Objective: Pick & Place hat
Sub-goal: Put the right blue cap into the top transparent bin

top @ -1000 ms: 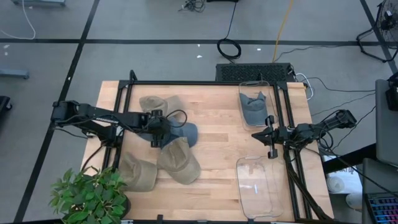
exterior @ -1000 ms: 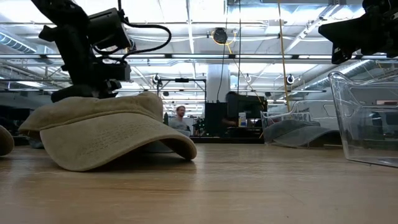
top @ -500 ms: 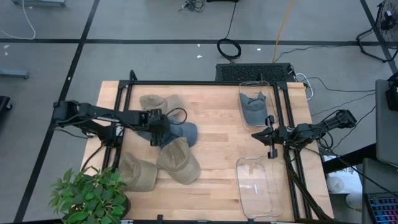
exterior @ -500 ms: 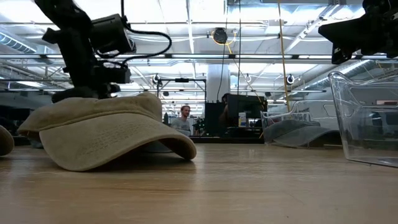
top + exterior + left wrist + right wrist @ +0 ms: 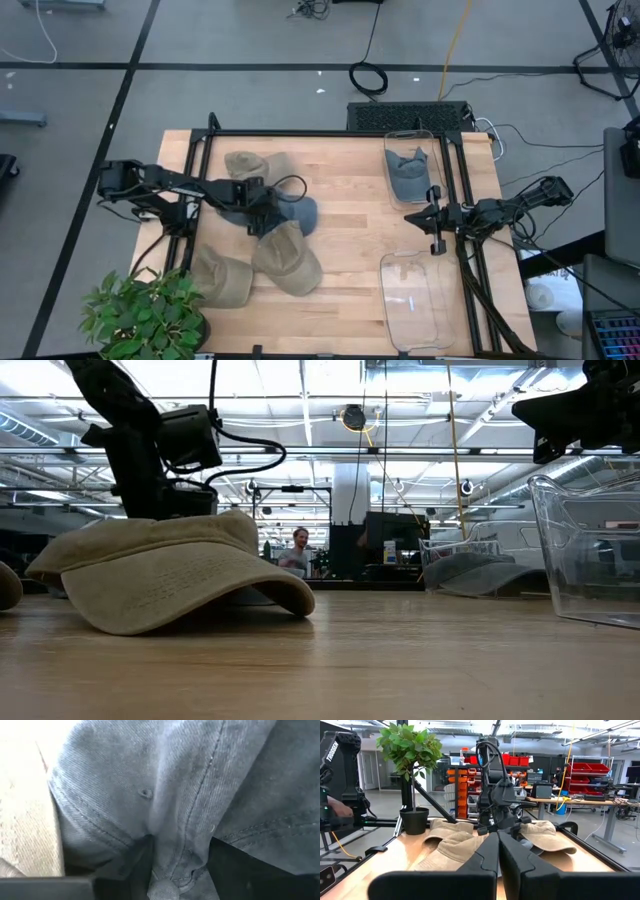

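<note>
A blue-grey hat point(image 5: 298, 212) lies on the wooden table point(image 5: 350, 230), partly under a tan hat point(image 5: 290, 258). My left gripper point(image 5: 268, 208) points steeply down on the blue-grey hat's crown point(image 5: 165, 785), its fingers open, one on each side of a ridge of cloth. In the low view the near tan hat point(image 5: 170, 575) hides the fingertips. My right gripper point(image 5: 497, 845) hovers shut above the table's right side point(image 5: 415, 215), touching nothing. A second blue-grey hat point(image 5: 408, 170) lies in the far clear bin point(image 5: 436, 150). My left gripper comes at the blue-grey hat from above, slanting. Its two fingers point(image 5: 135, 872) stand either side of a raised ridge of the crown around the top button point(image 5: 162, 891). The cloth puckers beside one finger point(image 5: 150, 838). The hat lies on the table.
Two more tan hats lie at the far left point(image 5: 255, 165) and near left point(image 5: 222, 278). An empty clear bin point(image 5: 415, 300) stands at the near right. A potted plant point(image 5: 140, 315) is at the near left corner. A black frame point(image 5: 330, 133) rims the table.
My left gripper has sunk onto the blue-grey hat and shifted a little toward the table's right edge. The hats have stayed where they were.
</note>
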